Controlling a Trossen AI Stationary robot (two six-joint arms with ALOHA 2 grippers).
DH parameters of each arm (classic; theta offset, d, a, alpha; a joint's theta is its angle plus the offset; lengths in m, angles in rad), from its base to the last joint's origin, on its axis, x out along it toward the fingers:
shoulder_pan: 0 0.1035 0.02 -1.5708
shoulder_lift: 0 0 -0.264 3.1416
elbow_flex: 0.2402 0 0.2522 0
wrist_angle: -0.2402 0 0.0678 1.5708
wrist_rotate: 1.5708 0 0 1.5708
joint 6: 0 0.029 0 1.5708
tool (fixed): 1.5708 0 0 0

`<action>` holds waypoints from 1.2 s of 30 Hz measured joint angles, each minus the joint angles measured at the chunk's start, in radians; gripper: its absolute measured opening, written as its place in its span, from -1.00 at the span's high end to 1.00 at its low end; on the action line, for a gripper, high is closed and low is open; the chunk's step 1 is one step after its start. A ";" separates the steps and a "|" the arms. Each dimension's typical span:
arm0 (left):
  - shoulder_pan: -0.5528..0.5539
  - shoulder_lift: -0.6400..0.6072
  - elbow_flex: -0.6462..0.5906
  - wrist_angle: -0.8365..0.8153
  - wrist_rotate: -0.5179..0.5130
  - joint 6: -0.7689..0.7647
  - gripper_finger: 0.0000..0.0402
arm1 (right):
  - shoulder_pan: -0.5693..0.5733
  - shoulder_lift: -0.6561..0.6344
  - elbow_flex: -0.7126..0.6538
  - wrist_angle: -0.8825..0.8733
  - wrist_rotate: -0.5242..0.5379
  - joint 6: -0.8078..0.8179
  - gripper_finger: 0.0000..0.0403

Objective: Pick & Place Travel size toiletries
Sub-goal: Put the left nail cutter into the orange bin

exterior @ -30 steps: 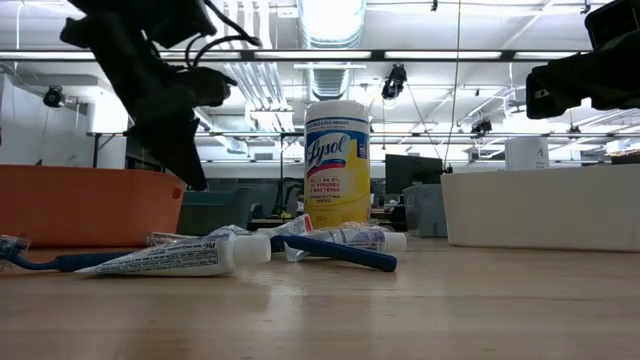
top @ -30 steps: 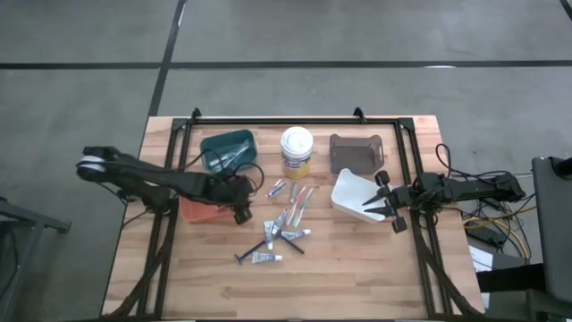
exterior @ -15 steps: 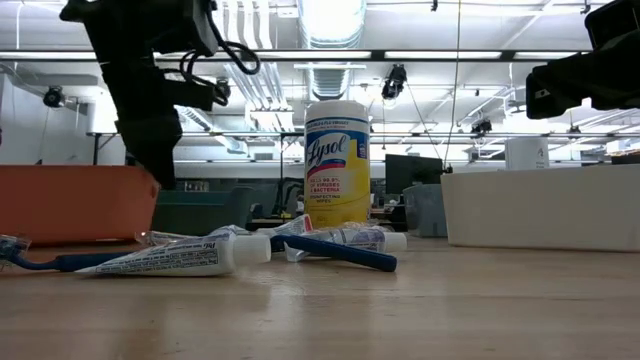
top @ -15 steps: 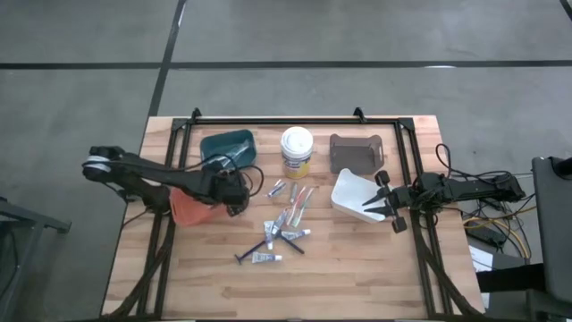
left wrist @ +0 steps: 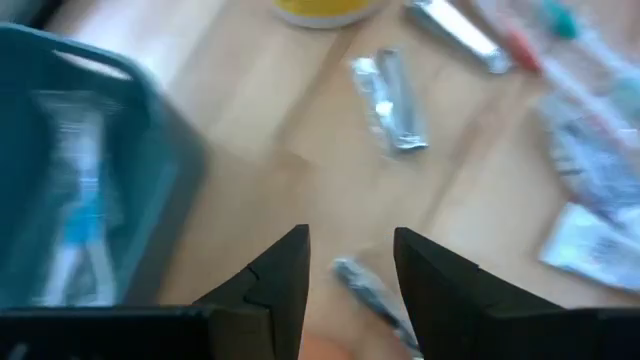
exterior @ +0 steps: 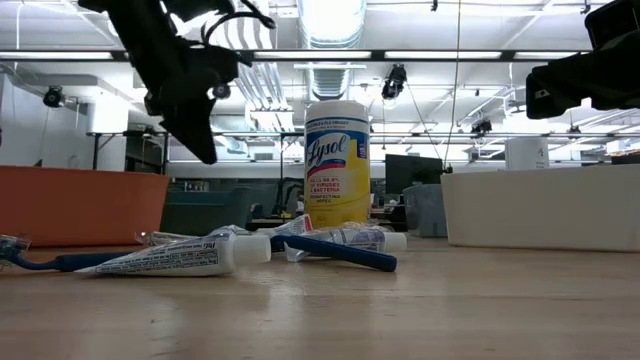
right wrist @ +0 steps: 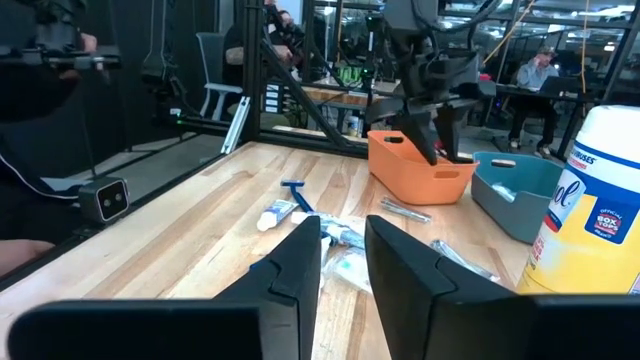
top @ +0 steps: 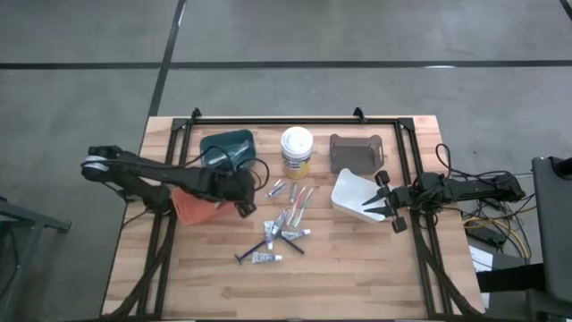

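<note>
The travel size toiletries (top: 286, 224), small tubes, thin toothbrushes and razors, lie loose on the wooden table's middle; the low view shows a white tube (exterior: 180, 258) and a blue razor (exterior: 335, 252) flat on the wood. My left gripper (top: 244, 207) hangs open above the table between the orange bin (top: 189, 206) and the pile, nothing between its fingers (left wrist: 350, 235). A thin silvery item (left wrist: 368, 290) lies on the table below it. My right gripper (top: 375, 207) waits on the table's right side above the white bin (top: 353, 195), level, slightly open and empty (right wrist: 342, 225).
A teal bin (top: 228, 148) with a toothbrush inside (left wrist: 80, 210) stands at the far left. A white tub with a yellow label (top: 297, 150) and a brown-grey bin (top: 356, 152) stand along the far side. The nearest part of the table is bare wood.
My left gripper has swung toward the table's left, near the orange bin, then back toward the pile. It has also risen higher above the table. The toiletries on the table have not moved.
</note>
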 joint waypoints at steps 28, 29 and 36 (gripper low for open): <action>0.001 0.490 0.394 -0.449 0.171 0.309 0.30 | 0.000 0.000 0.000 0.000 0.000 0.000 0.61; 0.001 0.501 0.396 -0.449 0.171 0.338 0.32 | 0.000 0.000 0.000 0.000 0.000 0.000 0.62; 0.000 0.570 0.385 -0.505 0.134 0.406 0.55 | 0.000 0.000 0.000 0.000 0.000 0.000 0.66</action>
